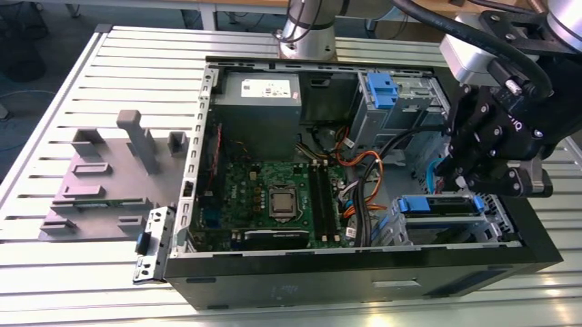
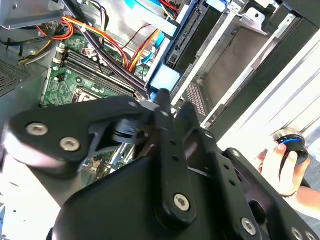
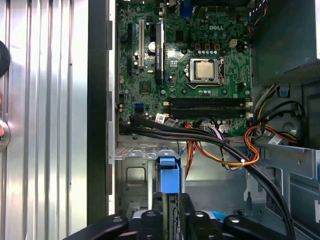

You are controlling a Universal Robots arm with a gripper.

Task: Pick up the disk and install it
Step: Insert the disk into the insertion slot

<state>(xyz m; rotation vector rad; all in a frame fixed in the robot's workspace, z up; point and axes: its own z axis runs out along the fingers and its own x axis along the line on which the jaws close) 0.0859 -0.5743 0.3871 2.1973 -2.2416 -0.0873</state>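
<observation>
In both wrist views the disk [image 2: 179, 49] stands on edge, a dark slab framed by its blue carrier [image 3: 168, 172]. My black gripper [image 2: 172, 102] is closing over the carrier's near end, one finger on each side. It is inside the open computer case, over the grey metal drive bay [image 1: 454, 228] at the exterior view's lower right. In the exterior view the gripper [image 1: 452, 178] hangs just above that bay, and a strip of the blue carrier [image 1: 443, 170] shows beside the fingers. A blue bracket [image 1: 424, 204] is fixed to the bay.
The motherboard [image 1: 272, 197] and orange and black cables [image 3: 225, 150] lie beside the bay. A grey power supply [image 1: 262, 92] sits at the case's far side. A grey fixture [image 1: 109, 177] rests on the slatted table. A person's hand [image 2: 280, 160] holds a round device near the case.
</observation>
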